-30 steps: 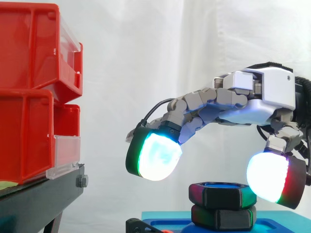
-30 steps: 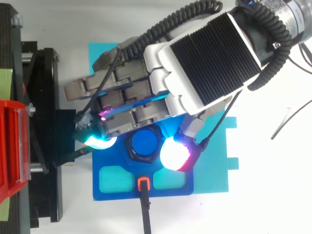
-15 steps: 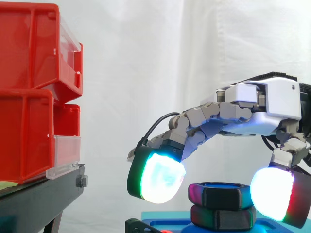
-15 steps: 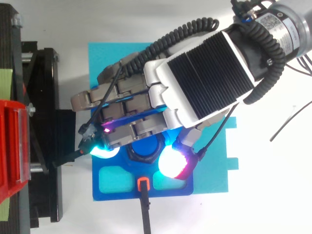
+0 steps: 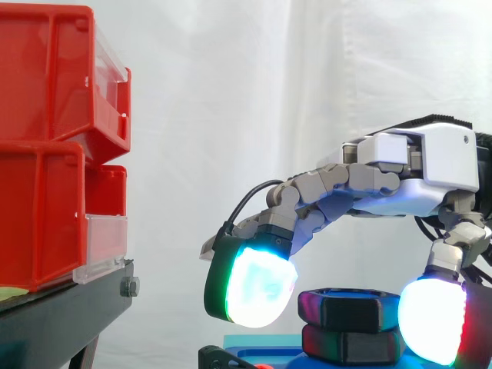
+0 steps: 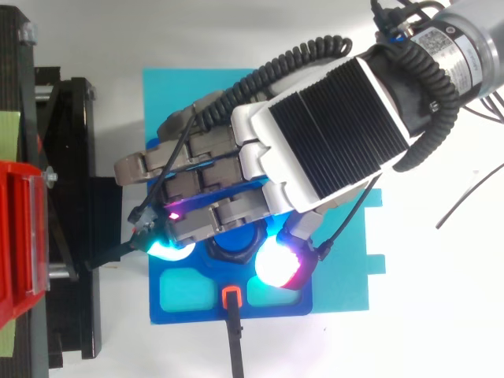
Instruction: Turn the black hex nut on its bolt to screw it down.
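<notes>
One robot hand (image 5: 430, 165) arches over one black hex nut (image 5: 350, 306). Whether it grips the nut cannot be told. The nut sits on one blue bolt (image 6: 234, 245), directly above a second black hexagonal piece (image 5: 346, 344), on one dark blue base plate (image 6: 181, 313) lying on one cyan sheet (image 6: 350, 268). Well apart to the left, two red plastic bins (image 5: 46, 77) are stacked on one black stand (image 5: 54, 319).

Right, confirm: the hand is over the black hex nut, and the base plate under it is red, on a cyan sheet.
No: the base plate is blue, not red, as the top view shows. The hand is over the black hex nut, and the plate lies on a cyan sheet.
</notes>
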Robot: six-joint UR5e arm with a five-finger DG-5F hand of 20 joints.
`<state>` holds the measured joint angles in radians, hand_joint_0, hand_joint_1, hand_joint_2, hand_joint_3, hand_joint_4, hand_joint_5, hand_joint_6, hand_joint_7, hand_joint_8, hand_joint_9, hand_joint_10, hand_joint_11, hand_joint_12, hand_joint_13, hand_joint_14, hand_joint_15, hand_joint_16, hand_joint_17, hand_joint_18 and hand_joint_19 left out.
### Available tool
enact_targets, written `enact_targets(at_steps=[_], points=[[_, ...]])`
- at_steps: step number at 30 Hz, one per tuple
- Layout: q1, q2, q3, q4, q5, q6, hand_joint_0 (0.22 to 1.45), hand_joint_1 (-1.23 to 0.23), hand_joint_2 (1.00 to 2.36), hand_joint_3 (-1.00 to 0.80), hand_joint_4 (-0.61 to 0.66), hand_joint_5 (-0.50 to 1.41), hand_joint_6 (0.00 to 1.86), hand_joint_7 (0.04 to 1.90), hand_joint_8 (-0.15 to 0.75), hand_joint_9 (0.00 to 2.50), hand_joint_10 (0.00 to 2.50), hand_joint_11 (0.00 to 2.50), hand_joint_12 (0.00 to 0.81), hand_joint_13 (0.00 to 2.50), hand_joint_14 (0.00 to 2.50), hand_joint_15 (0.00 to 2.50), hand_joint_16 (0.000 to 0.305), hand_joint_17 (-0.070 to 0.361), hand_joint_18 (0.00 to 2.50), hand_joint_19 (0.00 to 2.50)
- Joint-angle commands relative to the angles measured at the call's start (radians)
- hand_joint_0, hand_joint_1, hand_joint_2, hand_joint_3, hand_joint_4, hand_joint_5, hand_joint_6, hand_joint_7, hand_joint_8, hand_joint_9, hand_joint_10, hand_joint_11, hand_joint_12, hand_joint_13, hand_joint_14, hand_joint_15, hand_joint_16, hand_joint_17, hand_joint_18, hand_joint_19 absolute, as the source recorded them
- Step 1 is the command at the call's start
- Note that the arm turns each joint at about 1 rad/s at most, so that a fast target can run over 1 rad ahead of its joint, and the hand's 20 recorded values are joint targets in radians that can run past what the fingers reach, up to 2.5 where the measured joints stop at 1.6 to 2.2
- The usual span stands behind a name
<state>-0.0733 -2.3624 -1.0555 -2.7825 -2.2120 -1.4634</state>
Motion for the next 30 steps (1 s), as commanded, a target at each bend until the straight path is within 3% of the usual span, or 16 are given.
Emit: enact_targets(at_steps=[1, 17, 30], points=[[0.001, 0.0, -0.001, 0.0, 0.0, 0.0, 0.56, -0.73, 1.0, -0.43, 0.21, -0.16, 0.5, 0.94, 0.265, 0.59, 0.01, 0.36, 0.315, 0.38, 0.01, 0.14, 0.05, 0.112, 0.5, 0.56], [0.001, 0.0, -0.001, -0.003, -0.002, -0.005, 0.58, -0.72, 1.0, -0.42, 0.24, -0.14, 0.5, 1.03, 0.266, 0.61, 0.01, 0.37, 0.313, 0.39, 0.01, 0.14, 0.049, 0.111, 0.51, 0.56], [-0.002, 0.0, -0.014, -0.008, -0.002, -0.054, 0.56, -0.69, 1.0, -0.44, 0.26, -0.13, 0.5, 1.04, 0.277, 0.63, 0.01, 0.38, 0.315, 0.39, 0.01, 0.13, 0.05, 0.113, 0.52, 0.56]])
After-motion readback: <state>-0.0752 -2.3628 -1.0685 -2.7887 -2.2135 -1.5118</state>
